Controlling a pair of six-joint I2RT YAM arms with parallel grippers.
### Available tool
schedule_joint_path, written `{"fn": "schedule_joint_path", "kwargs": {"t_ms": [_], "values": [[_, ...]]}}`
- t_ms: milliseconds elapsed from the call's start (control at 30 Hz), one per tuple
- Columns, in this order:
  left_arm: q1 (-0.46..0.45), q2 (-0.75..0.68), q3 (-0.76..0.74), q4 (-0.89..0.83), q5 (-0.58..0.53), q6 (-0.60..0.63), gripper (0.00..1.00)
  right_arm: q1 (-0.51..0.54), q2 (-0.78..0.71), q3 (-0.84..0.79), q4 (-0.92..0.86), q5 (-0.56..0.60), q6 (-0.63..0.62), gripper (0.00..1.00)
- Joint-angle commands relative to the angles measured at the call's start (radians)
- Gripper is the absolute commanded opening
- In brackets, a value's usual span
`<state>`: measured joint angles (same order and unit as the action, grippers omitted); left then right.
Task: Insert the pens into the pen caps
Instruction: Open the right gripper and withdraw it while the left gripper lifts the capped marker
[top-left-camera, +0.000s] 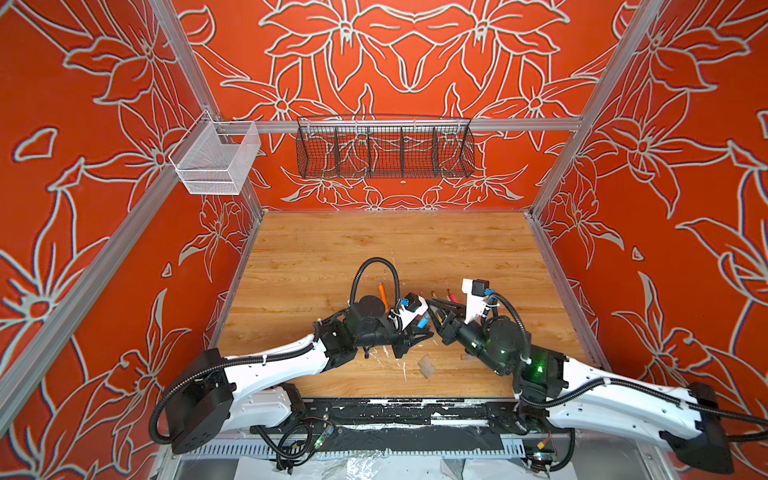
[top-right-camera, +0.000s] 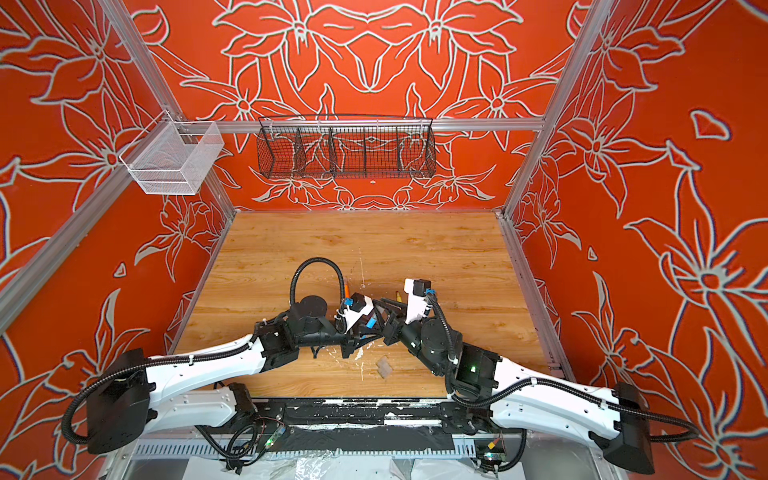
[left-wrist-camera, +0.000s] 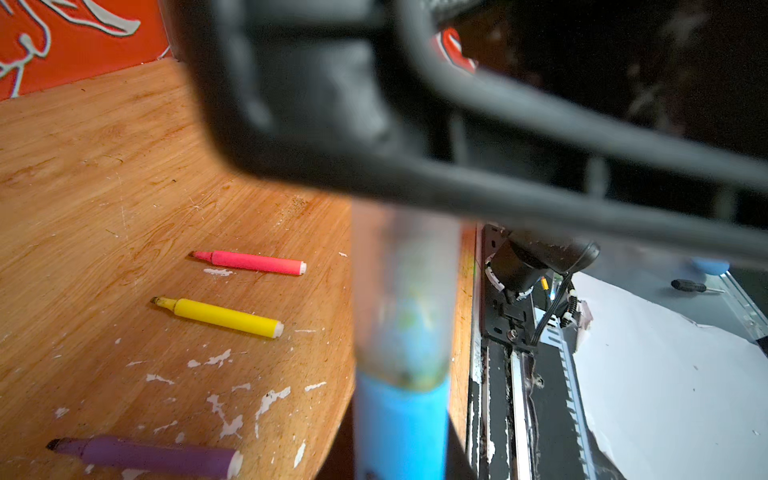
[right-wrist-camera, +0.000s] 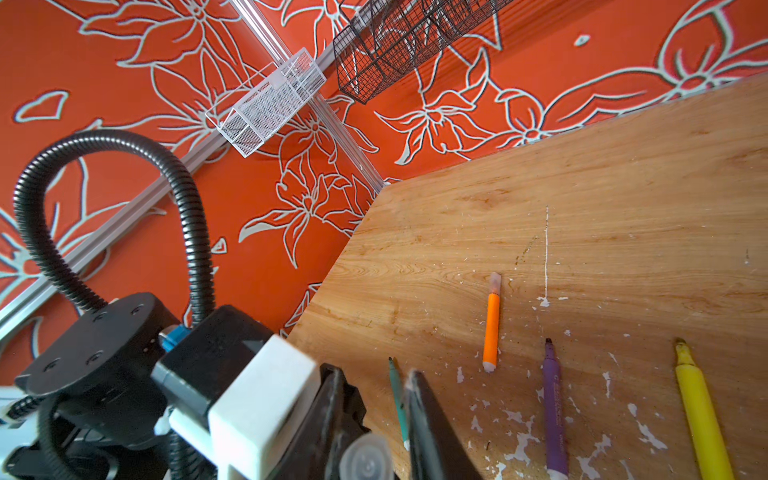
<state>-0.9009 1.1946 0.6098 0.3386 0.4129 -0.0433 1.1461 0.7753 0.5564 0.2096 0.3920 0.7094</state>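
My left gripper (left-wrist-camera: 401, 465) is shut on the blue pen (left-wrist-camera: 401, 419), well above the table's front middle (top-left-camera: 423, 322). A clear pen cap (left-wrist-camera: 405, 291) sits over the pen's tip. My right gripper (right-wrist-camera: 374, 395) meets it head-on, its jaws closing on that cap (right-wrist-camera: 368, 457). On the table lie a green pen (right-wrist-camera: 398, 399), a purple pen (right-wrist-camera: 555, 407), a yellow pen (right-wrist-camera: 702, 415) and a pink-red pen (left-wrist-camera: 253, 262). An orange pen (right-wrist-camera: 491, 328) wears a cap (right-wrist-camera: 494, 282). A translucent cap-like piece (top-left-camera: 427, 366) lies near the front edge.
White paint flecks (left-wrist-camera: 226, 419) dot the wooden table (top-left-camera: 374, 245). A black wire basket (top-left-camera: 384, 149) hangs on the back rail and a white mesh basket (top-left-camera: 216, 160) on the left side rail. The black rail (top-left-camera: 395, 409) runs along the front edge.
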Motion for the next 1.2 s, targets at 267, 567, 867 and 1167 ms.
{"fn": "schedule_joint_path", "kwargs": {"t_ms": [267, 567, 867, 1167], "values": [[0.008, -0.026, -0.003, 0.057, -0.174, -0.007, 0.0, 0.016, 0.124, 0.064, -0.011, -0.06, 0.047, 0.0], [0.177, -0.091, 0.057, 0.131, -0.209, -0.158, 0.0, 0.073, 0.238, 0.022, 0.109, -0.109, 0.08, 0.0], [0.242, -0.112, 0.17, 0.133, -0.244, -0.153, 0.0, 0.162, 0.286, 0.012, 0.225, -0.133, 0.054, 0.0], [0.357, -0.058, 0.305, 0.079, -0.152, -0.207, 0.0, 0.21, 0.313, 0.008, 0.305, -0.145, 0.014, 0.0]]}}
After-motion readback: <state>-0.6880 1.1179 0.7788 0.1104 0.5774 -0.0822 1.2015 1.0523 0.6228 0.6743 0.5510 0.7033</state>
